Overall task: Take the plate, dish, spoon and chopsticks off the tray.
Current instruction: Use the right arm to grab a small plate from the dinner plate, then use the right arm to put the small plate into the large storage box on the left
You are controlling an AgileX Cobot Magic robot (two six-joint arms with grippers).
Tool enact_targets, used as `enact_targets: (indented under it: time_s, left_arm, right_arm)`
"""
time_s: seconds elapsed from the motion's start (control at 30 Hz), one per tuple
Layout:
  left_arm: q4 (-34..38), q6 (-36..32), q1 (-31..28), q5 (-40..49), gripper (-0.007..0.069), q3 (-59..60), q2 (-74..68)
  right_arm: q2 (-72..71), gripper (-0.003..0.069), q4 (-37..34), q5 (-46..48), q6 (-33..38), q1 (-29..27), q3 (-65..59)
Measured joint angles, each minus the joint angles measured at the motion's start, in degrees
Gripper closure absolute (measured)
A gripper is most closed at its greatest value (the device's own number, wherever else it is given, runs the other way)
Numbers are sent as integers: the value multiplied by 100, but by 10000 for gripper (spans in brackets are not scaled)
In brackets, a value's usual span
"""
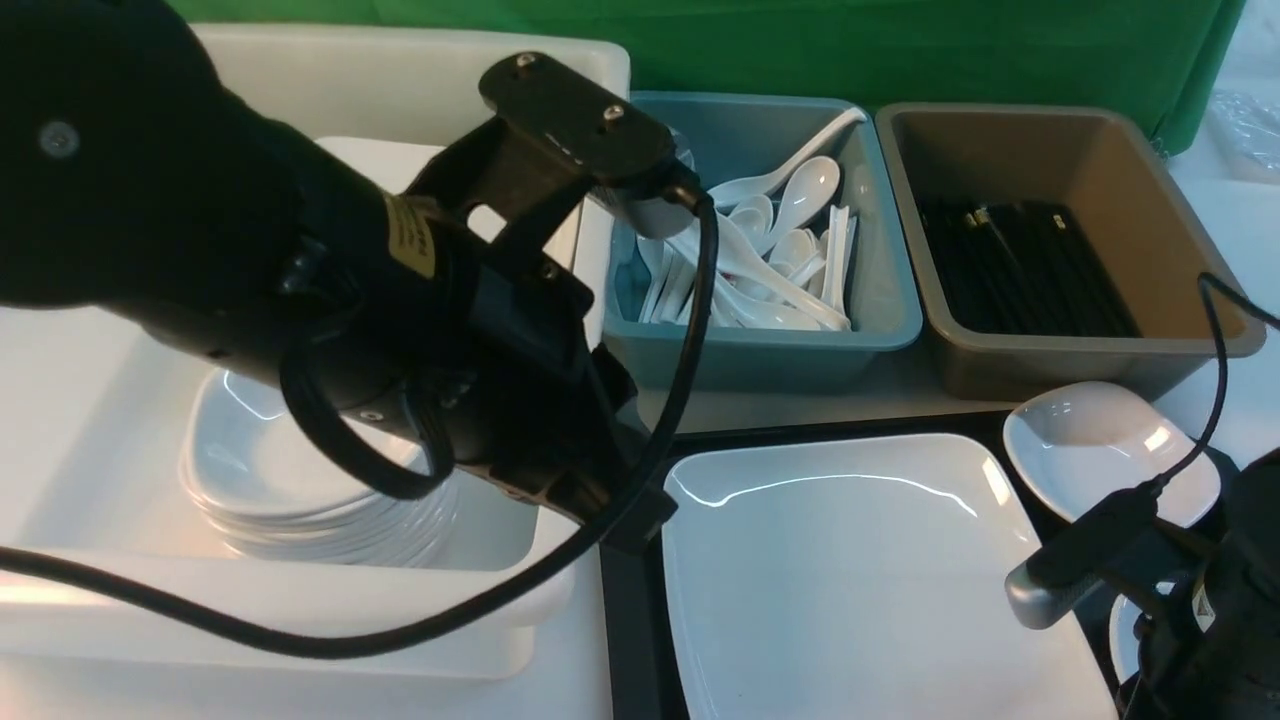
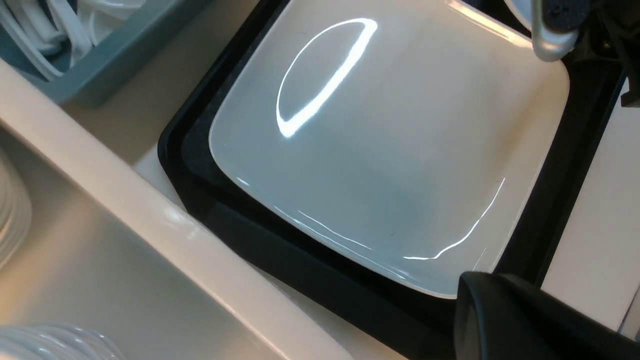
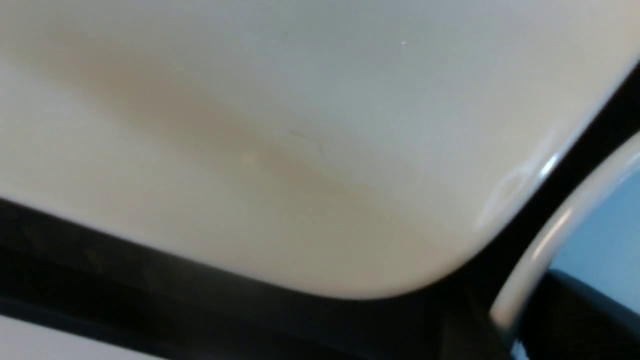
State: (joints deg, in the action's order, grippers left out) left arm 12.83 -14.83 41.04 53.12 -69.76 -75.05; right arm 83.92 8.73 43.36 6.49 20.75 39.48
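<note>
"Say the large plate (image 1: pixel 880 590) is our clock, twelve pointing away from the robot. What's nearest?"

"The near small dish (image 1: pixel 1125 640), out towards four o'clock. The right end effector (image 3: pixel 505 320) is at its rim, one finger inside and one outside. I can't tell whether it has closed on it."

"And the plate itself?"

"Flat on the black tray (image 1: pixel 632 640), glossy and face up. That near dish sits just beside it, a dark gap between the two."

"What about the other arm?"

"It reaches in from ten o'clock. The left end effector (image 2: pixel 487 285) is shut, near the plate's edge, with nothing in it that I can see."

"Off at nine, that's the white tub (image 1: pixel 480 610)?"

"Yes, on the tabletop (image 1: pixel 590 640), with a stack of small white dishes (image 1: pixel 290 490) inside, partly behind the arm."

"There's another one at two o'clock."

"The far small dish (image 1: pixel 1110 450), tilted at the tray's far side."

"Then the spoons?"

"White spoons (image 1: pixel 800 200) pile up in the blue tub (image 1: pixel 760 355), around eleven. At one, the brown tub (image 1: pixel 1080 350) holds the black chopsticks (image 1: pixel 1020 270). Behind it all, at twelve, hangs green cloth (image 1: pixel 900 50)."
</note>
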Motion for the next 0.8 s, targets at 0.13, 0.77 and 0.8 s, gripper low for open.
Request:
enact_targets:
  time_s: [0.13,0.77,0.8]
  left_arm:
    - [-190,84,0,-54,622,0,0]
    - [-938,1165,-2432,-271,622,0,429]
    - [-774,1109,-2710,-229,622,0,496]
  right_arm:
    - [-692,567,-147,597,-306,0,468]
    - [-1217,592,-2252,673,595,845,3904]
    - [-1095,592,-2264,648,640,1010,4051]
